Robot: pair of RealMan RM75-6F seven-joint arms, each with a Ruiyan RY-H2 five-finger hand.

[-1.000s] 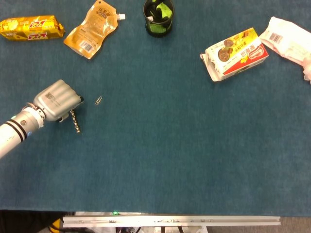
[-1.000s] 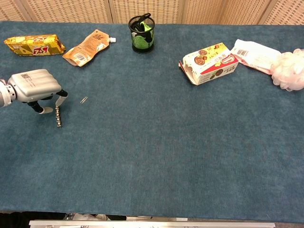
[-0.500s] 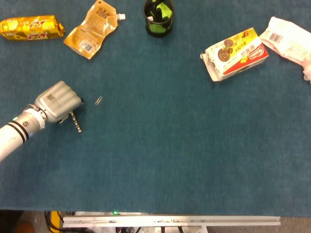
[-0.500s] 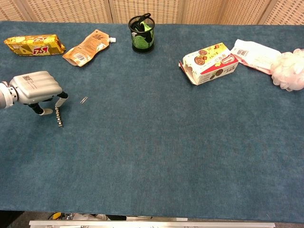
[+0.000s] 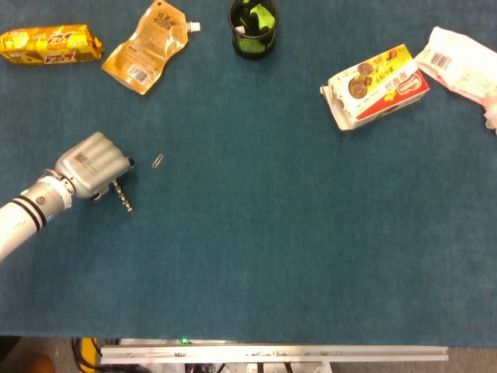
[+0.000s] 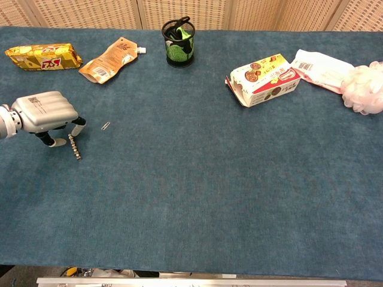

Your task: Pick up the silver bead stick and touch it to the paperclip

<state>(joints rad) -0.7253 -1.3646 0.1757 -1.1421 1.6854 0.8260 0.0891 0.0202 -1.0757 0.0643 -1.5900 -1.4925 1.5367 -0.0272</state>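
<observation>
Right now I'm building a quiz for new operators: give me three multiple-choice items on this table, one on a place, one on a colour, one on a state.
1. Where does the paperclip lie?
A. right of the left hand, apart from it
B. inside the mesh cup
C. on the snack box

2. What colour is the pouch beside the yellow packet?
A. green
B. orange
C. white

3. What is the state of the bead stick?
A. lying free on the table
B. touching the paperclip
C. held at its top end by the left hand

Answers: 1 A, since both views show cloth between the clip and the hand. 2 B, its orange face is plain in both views. 3 A, because the chest view shows the stick lying on the cloth by the parted fingers, short of the clip.
</observation>
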